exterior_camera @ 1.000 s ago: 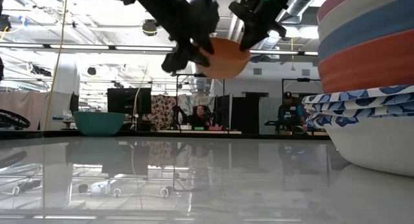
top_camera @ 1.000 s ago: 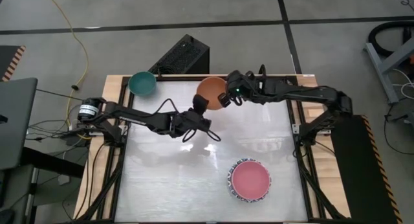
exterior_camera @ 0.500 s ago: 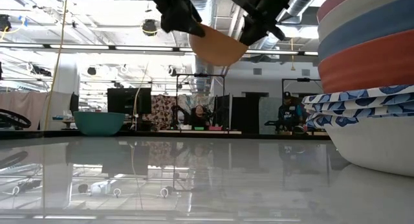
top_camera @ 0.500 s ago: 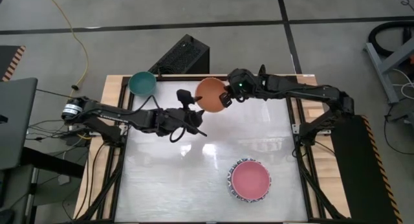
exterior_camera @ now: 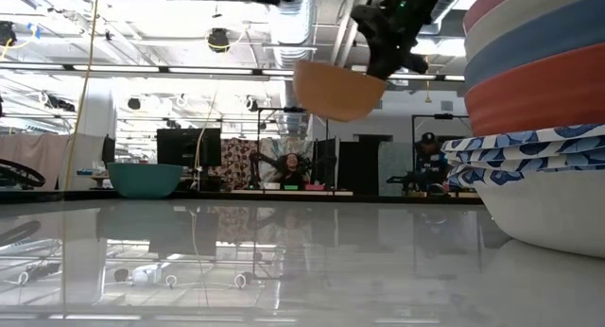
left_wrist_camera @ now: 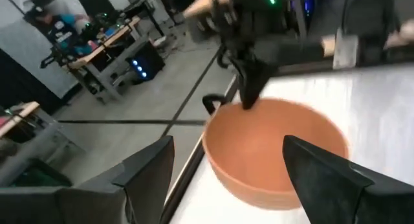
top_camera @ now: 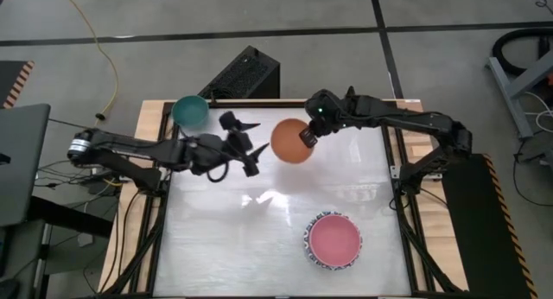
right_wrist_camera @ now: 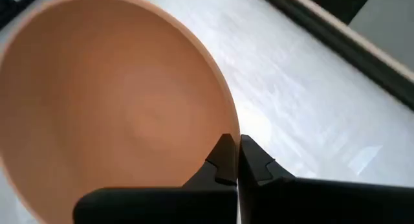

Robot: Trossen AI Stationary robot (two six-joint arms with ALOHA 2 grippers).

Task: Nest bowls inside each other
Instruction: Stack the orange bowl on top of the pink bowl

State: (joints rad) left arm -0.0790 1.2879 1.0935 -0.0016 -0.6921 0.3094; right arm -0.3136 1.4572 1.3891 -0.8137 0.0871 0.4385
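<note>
Bench (top_camera: 225,238) first: your nested stack (top_camera: 333,241), pink bowl on top, sits at the near right, well apart from the arms. In the low view it shows cream, blue and red bowls over patterned rims.

Orange bowl (top_camera: 291,141) is in the air over the far middle of the bench, right hand (top_camera: 308,136) clenched on its rim on the bowl's right side, mouth up, slightly tilted. The stack lies nearer to you and a bit right of it, so the right arm is the closer carrier; I'd judge the coming move is across and down onto the pink top.

Left hand (top_camera: 246,142) is released, fingers spread, just beside the orange bowl on its left, not touching.

Teal bowl (top_camera: 190,111) sits at the far left corner, nearest the left arm.
</note>
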